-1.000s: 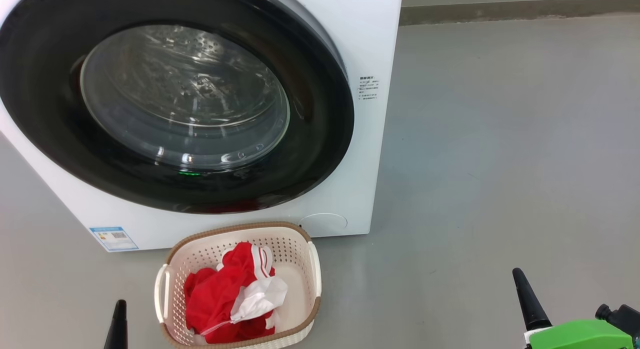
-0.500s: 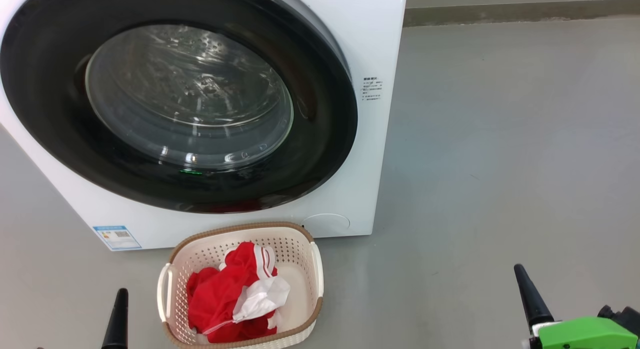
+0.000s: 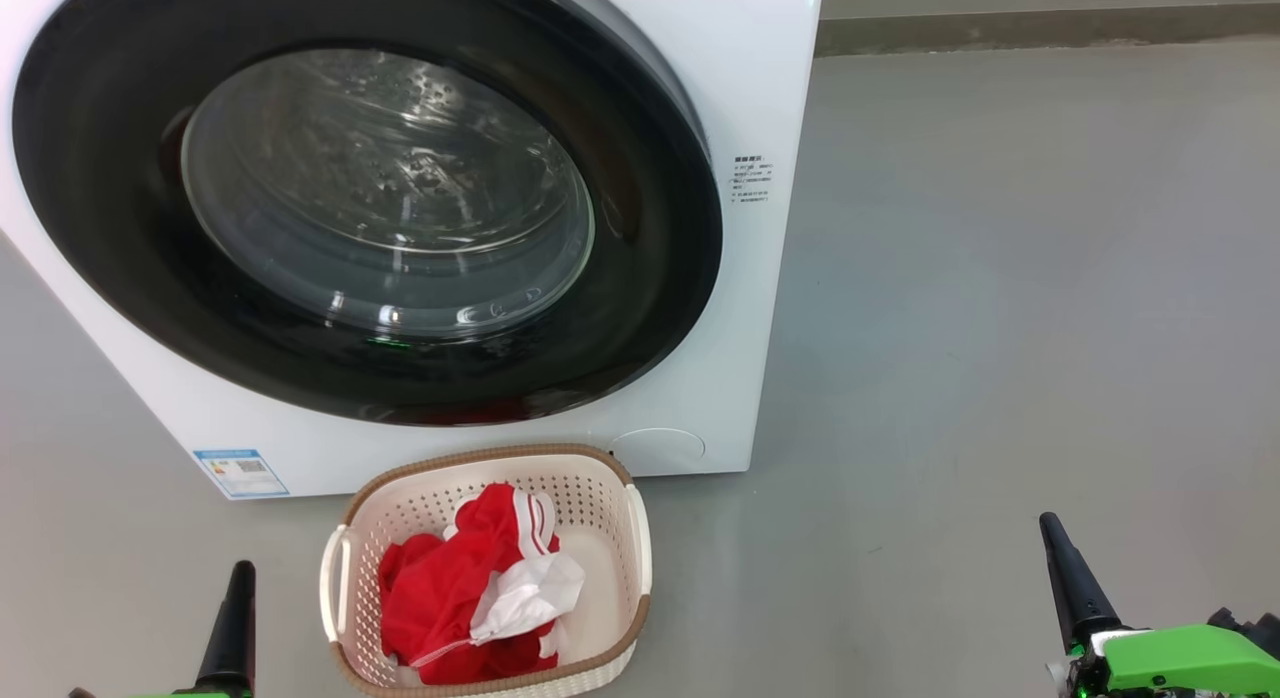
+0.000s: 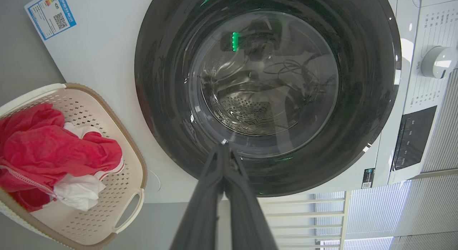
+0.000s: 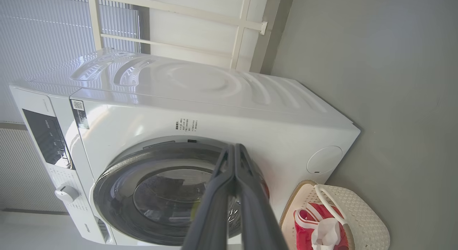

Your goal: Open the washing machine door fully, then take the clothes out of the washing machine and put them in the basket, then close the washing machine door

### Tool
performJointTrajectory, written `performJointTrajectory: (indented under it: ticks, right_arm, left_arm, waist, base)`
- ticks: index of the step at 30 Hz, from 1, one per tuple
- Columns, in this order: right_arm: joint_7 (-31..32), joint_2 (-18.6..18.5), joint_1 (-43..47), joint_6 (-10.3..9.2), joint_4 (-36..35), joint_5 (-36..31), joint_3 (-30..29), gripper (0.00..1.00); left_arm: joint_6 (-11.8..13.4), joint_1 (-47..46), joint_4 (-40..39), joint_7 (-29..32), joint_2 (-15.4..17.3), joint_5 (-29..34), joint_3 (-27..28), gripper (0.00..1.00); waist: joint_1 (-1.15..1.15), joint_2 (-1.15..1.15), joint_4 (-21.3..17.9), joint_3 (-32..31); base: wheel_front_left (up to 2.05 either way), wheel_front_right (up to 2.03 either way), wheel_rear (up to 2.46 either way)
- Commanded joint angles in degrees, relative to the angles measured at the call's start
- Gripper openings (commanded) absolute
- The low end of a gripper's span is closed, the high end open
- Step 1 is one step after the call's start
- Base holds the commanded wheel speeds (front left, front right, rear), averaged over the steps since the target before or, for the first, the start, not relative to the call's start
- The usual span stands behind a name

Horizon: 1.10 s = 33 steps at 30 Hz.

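Left gripper [image 3: 238, 590]: low at the left of the head view, fingers pressed together on nothing, tips pointing toward the washing machine.
Right gripper [image 3: 1056, 550]: low at the right, well apart from the basket, fingers pressed together and empty, tips pointing up over bare grey floor [image 3: 1000, 278].
Basket [image 3: 480, 457]: upright on the floor between the grippers, nearer the left one. Its long axis runs left to right along the machine's front, with the far side just in front of the machine's base. The handles sit on its left and right short ends.
Clothes [image 3: 440, 598]: heaped inside the basket, filling its left and near part, a white panel on the right of the heap.
Washing machine door [image 3: 655, 278]: shut flat against the front, facing the robot.
Washing machine [image 3: 765, 88]: directly behind the basket, blue label [image 3: 240, 472] at its lower left corner.
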Motion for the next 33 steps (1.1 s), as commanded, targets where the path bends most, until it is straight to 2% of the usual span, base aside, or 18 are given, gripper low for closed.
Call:
performJointTrajectory:
  ticks: [1, 14, 33]
  right_arm:
    - [0.54, -0.07, -2.86, -0.05, -1.82, 1.73, 0.97, 0.0]
    - [2.59, 0.47, -3.47, -0.06, -2.34, 8.37, 0.0, 0.0]
    - [2.67, 0.54, -3.48, -0.06, -2.33, 8.29, -0.1, 0.0]
  left_arm:
    - [-0.15, -2.77, -1.09, 0.39, 0.45, -1.27, 2.0, 0.0]
    - [-0.17, -4.14, -0.96, 2.38, -0.1, -7.43, 2.89, 0.0]
    - [-0.17, -4.14, -0.96, 2.43, -0.14, -7.37, 2.96, 0.0]
  waist:
    - [0.0, 0.0, 0.05, -0.01]
    - [0.0, 0.0, 0.45, -0.14]
    - [0.0, 0.0, 0.45, -0.14]
  base:
    - [0.0, 0.0, 0.0]
    - [0.0, 0.0, 0.0]
    - [0.0, 0.0, 0.0]
